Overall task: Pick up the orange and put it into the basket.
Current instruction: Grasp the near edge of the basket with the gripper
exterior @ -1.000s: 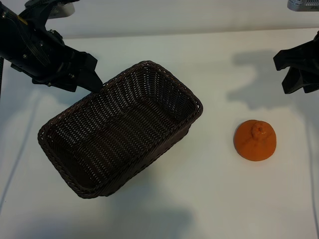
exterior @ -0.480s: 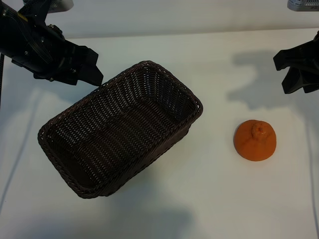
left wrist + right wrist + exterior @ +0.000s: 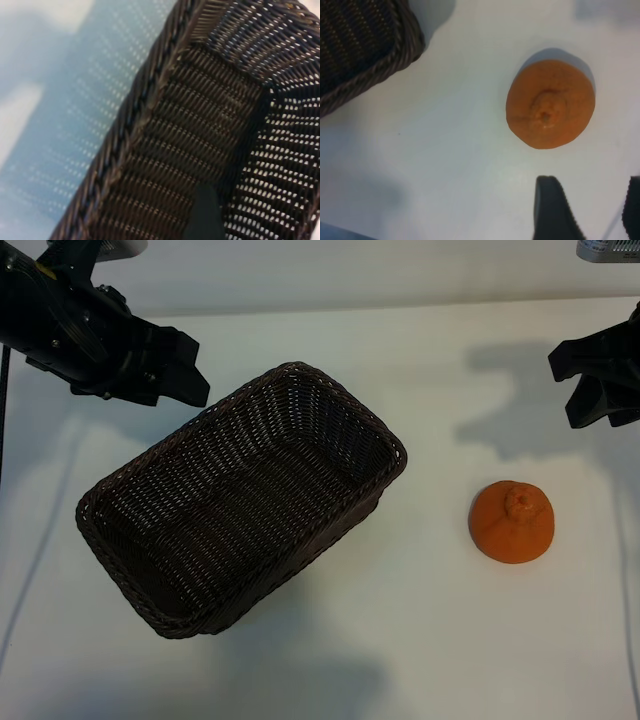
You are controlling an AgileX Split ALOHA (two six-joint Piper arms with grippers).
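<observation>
Lifting slightly off the basket (image 3: 240, 500) rim, left tool (image 3: 185, 375) is hanging spread; right tool (image 3: 590, 380), half-spread, is hovering beyond the orange (image 3: 512, 522).

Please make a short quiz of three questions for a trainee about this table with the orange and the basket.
1. True or false: the orange already lies inside the basket.
2. Which gripper is nearer to the orange: A) the left gripper, B) the right gripper?
3. Fill in: the knob of the orange points ____.

Key
1. False. The orange rests on the white table, apart from the basket, which holds nothing.
2. B. The right gripper hangs above the table beyond the orange, jaws open and holding nothing; the left one is at the basket's far rim.
3. Up, toward the camera above.
</observation>
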